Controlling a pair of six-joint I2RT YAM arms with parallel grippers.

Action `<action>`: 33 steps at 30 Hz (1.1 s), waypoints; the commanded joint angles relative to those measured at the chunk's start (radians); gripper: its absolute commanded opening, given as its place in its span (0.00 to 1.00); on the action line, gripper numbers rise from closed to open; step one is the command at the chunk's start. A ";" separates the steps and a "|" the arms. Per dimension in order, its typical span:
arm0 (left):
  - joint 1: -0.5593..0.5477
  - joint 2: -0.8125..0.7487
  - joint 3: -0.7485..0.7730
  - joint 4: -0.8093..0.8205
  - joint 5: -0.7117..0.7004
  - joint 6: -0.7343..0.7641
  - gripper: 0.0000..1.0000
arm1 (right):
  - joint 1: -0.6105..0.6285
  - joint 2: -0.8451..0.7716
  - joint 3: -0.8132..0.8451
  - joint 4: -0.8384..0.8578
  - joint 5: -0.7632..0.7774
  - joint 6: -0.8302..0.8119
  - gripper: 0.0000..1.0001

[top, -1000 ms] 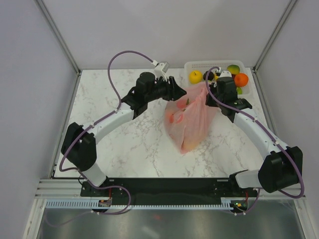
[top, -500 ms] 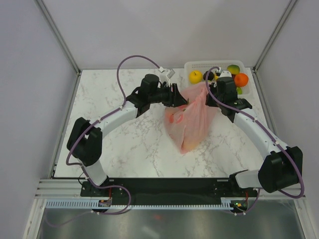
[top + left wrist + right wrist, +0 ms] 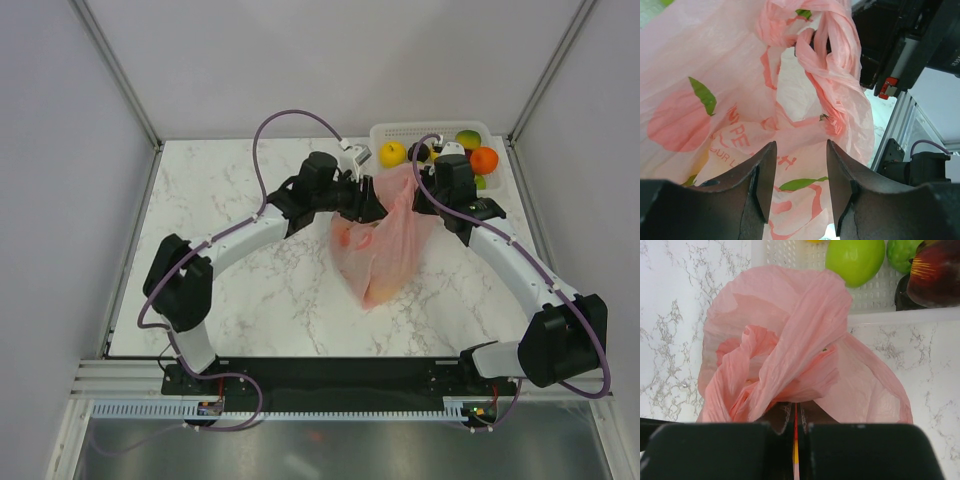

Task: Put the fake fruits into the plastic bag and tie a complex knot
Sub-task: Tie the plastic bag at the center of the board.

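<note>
The pink bag (image 3: 385, 240) is pinched at its twisted top between the right fingers (image 3: 796, 427); the left fingers (image 3: 769, 162) are spread partway beside it.

L gripper (image 3: 376, 205), R gripper (image 3: 419, 194) at plastic bag (image 3: 385, 252) top, by basket (image 3: 428, 127).

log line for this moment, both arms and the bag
left fingers: open, facing plastic bag | right fingers: shut on bag's bunched top | handles: twisted, looped | fake fruits: several in white basket
</note>
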 commanded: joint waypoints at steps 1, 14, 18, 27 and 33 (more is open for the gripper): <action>-0.020 0.007 0.058 -0.008 -0.017 0.081 0.53 | -0.003 -0.024 0.039 0.021 0.000 0.002 0.00; -0.054 0.049 0.124 -0.012 -0.070 0.107 0.54 | -0.003 -0.019 0.040 0.019 -0.016 0.000 0.00; -0.060 0.068 0.149 -0.018 -0.096 0.112 0.53 | -0.004 -0.021 0.042 0.021 -0.019 0.000 0.00; -0.060 0.083 0.167 -0.018 -0.164 0.103 0.29 | -0.003 -0.021 0.043 0.021 -0.017 -0.001 0.00; -0.062 0.092 0.175 -0.009 -0.142 0.110 0.20 | -0.003 -0.021 0.045 0.021 -0.020 -0.003 0.00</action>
